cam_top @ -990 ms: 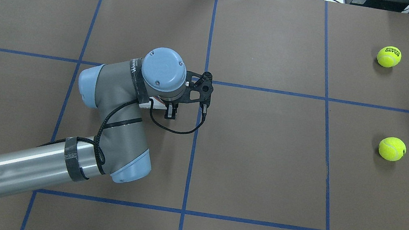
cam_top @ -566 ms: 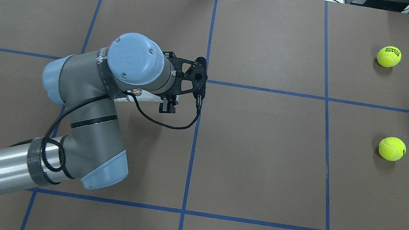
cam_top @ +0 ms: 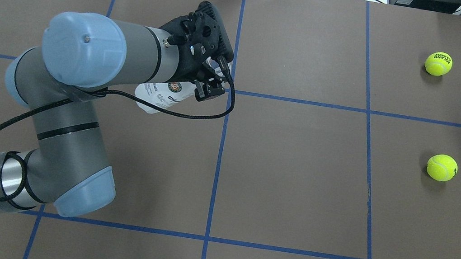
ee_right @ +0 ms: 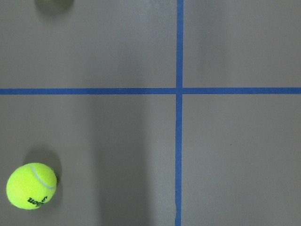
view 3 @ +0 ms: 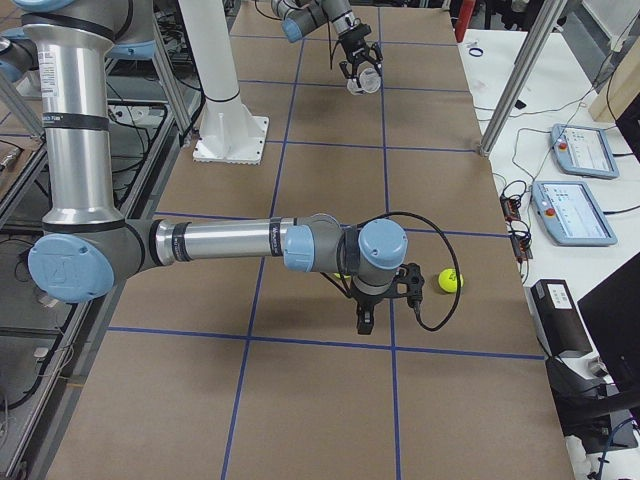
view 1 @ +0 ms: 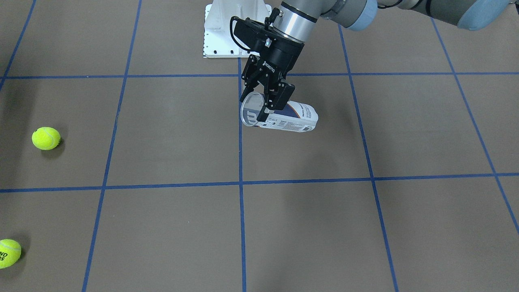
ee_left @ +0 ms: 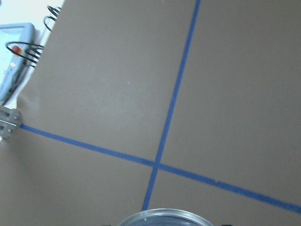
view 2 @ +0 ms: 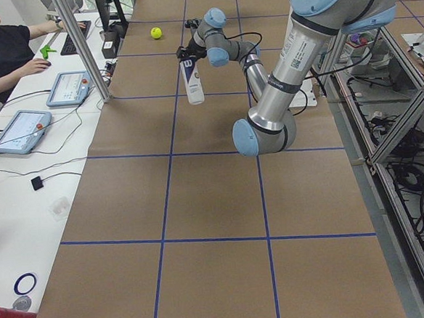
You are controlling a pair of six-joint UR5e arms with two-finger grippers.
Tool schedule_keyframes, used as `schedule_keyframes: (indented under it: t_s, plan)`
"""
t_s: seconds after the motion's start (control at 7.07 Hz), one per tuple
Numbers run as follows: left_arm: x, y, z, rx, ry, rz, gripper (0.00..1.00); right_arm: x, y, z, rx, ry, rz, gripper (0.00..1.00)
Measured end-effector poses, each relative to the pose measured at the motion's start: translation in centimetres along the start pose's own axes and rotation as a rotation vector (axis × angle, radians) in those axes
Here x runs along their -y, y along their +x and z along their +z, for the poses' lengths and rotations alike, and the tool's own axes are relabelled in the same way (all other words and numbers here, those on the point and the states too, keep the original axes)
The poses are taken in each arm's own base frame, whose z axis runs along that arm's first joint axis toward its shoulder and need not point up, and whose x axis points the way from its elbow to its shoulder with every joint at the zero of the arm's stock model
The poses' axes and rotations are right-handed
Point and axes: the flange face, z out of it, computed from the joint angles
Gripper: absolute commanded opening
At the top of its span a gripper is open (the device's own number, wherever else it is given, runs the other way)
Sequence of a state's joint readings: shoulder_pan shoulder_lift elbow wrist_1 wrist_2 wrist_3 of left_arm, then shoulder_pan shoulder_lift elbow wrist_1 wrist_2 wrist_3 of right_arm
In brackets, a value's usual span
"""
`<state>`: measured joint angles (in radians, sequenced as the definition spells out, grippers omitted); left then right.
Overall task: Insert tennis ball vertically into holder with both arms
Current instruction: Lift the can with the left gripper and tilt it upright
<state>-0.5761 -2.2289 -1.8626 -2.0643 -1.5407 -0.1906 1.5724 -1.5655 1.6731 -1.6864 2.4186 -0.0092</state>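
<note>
Clear holder (view 1: pixel 291 117) — aloft over brown table (view 1: pixel 162 134)

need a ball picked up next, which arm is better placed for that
Right: the right pincer hangs close by a tennis ball. The left pincer is shut on the tennis-ball can, so that arm is busy.

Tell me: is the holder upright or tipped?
Tipped, not upright: the holder, held by the left gripper, points its open mouth sideways toward the robot's right.
</note>
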Motion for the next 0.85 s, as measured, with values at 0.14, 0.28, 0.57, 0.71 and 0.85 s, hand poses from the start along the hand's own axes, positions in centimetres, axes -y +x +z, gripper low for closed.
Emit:
schedule_keyframes:
  t_s: [0.14,0.28,0.57,0.71,0.85]
  plan:
    - [0.8,-0.5,-1.0,0.029,0.152,-0.123,0.41,0.1,-0.3,-0.4,0.000,0.007,-0.006,0.99]
    - [0.9,-1.0,-1.3,0.045,0.283,-0.233,0.41,0.1,-0.7,-0.7,0.000,0.013,-0.011,0.99]
    - [-2.3,-1.9,0.8,0.045,0.530,-0.375,0.41,0.2,-0.9,-0.9,0.000,0.018,-0.017,0.99]
    - [-5.3,-2.3,2.7,0.036,0.622,-0.405,0.39,0.3,-1.0,-1.0,0.000,0.019,-0.018,0.99]
    - [-8.5,-2.7,4.6,0.027,0.680,-0.418,0.38,0.3,-1.0,-1.0,-0.001,0.020,-0.019,0.99]
